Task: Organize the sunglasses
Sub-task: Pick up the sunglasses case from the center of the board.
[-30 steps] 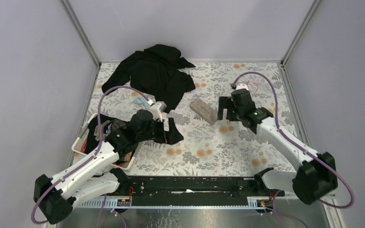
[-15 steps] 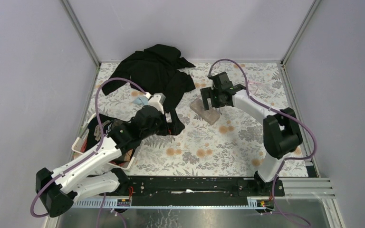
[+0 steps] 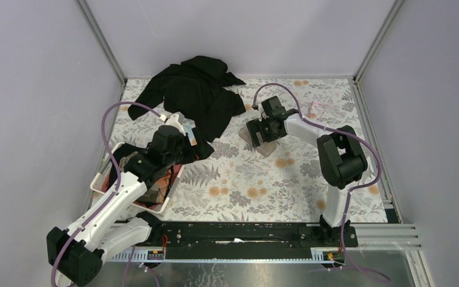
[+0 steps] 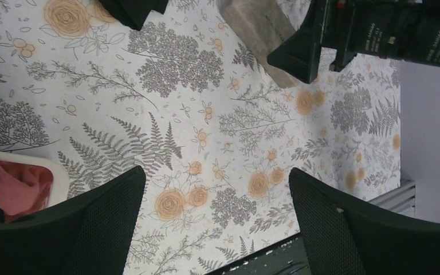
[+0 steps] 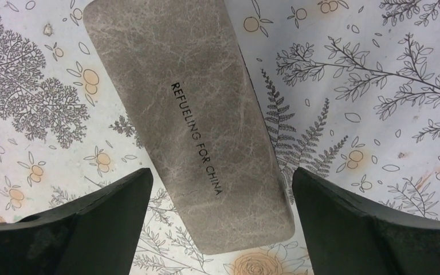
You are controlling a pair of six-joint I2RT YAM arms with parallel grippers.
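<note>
The grey-brown case (image 3: pixel 264 143) lies shut on the floral table at centre. It fills the right wrist view (image 5: pixel 189 120), with black lettering on its lid. My right gripper (image 3: pixel 256 131) is open and hangs just above the case's near end, one finger on each side (image 5: pixel 220 175), not touching it. My left gripper (image 3: pixel 200 148) is open and empty above bare tablecloth (image 4: pixel 215 177); the case (image 4: pixel 258 28) and right gripper lie beyond it. The sunglasses show only as a faint thin pink shape (image 3: pixel 318 108) at the back right, apart from both grippers.
A black garment (image 3: pixel 194 89) is heaped at the back left. A white basket (image 3: pixel 103 182) with assorted items stands at the left, and its corner shows in the left wrist view (image 4: pixel 54 172). A bit of light blue cloth (image 3: pixel 187 135) peeks out by the left wrist.
My right arm has swung left from the table's right side to above the case. My left gripper has pulled back and left, towards the basket and garment.
</note>
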